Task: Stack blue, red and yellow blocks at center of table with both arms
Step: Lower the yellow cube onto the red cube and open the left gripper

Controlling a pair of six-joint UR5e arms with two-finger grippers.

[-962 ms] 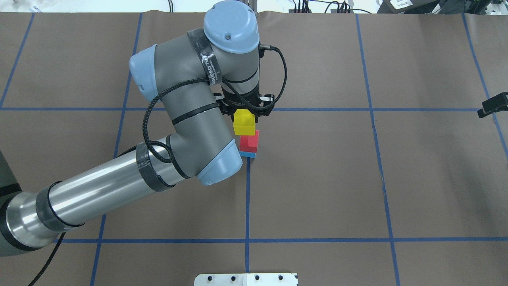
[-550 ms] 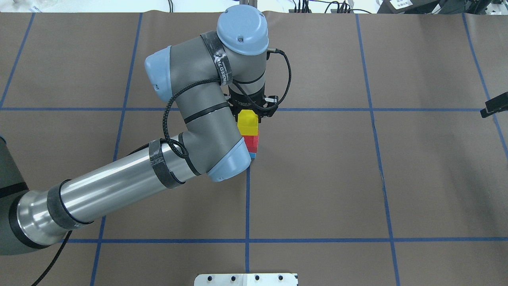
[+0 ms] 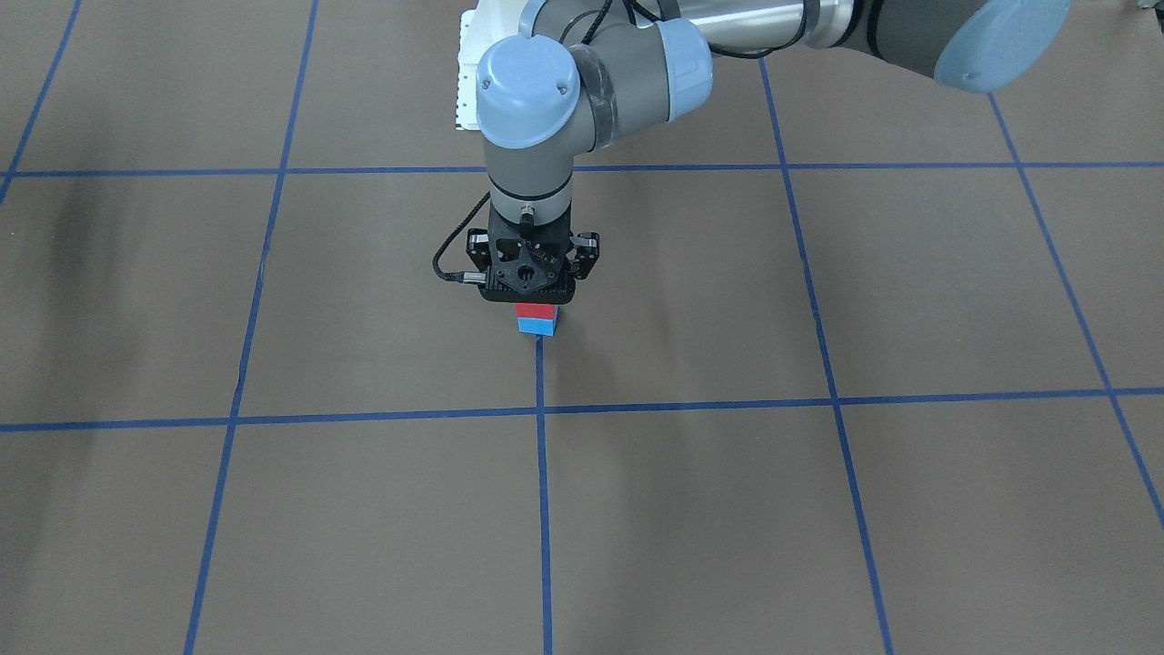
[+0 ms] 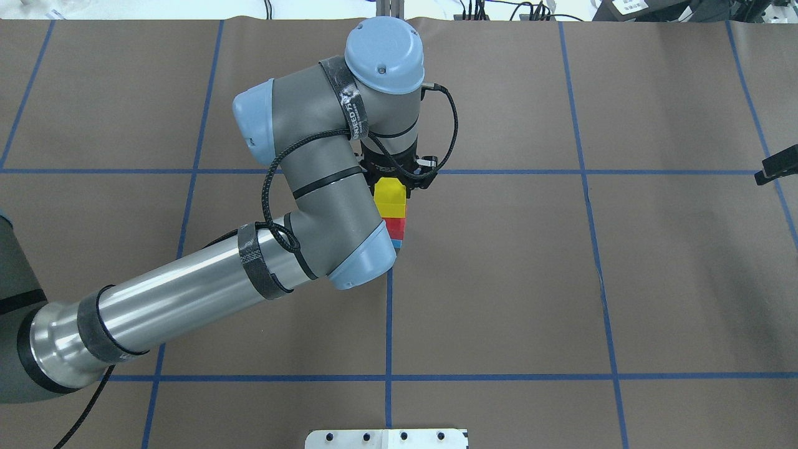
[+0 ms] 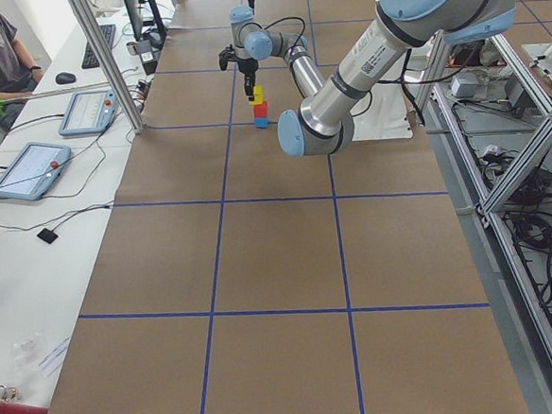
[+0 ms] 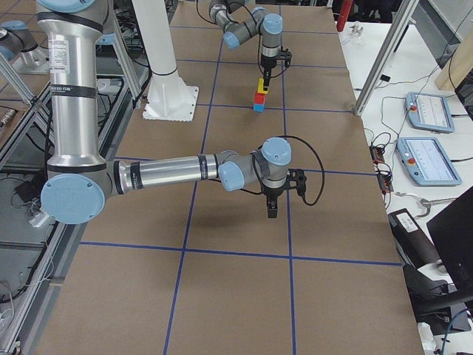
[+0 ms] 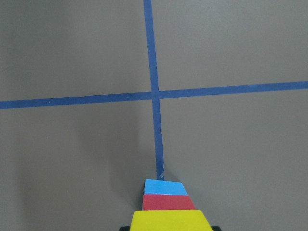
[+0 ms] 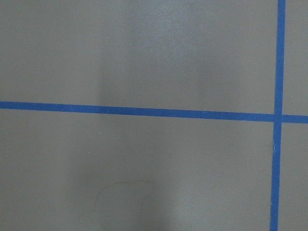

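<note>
My left gripper (image 4: 394,179) points straight down at the table's center and is shut on the yellow block (image 4: 390,198). The yellow block is lined up over the red block (image 4: 394,225), which rests on the blue block (image 4: 398,242). I cannot tell whether yellow touches red. The left wrist view shows yellow (image 7: 168,220), red (image 7: 168,202) and blue (image 7: 165,186) in one column. In the front view the left gripper (image 3: 532,284) hides the yellow block above the red (image 3: 536,311) and blue (image 3: 536,327) blocks. My right gripper (image 6: 270,211) hangs over bare table far to the right; I cannot tell whether it is open or shut.
Brown paper with blue tape grid lines (image 4: 388,312) covers the table. The white robot base plate (image 4: 386,438) sits at the near edge. Operator pendants (image 5: 27,168) lie on a side desk beyond the table.
My left arm has lowered the yellow block a little toward the stack. The last half second shows little movement.
</note>
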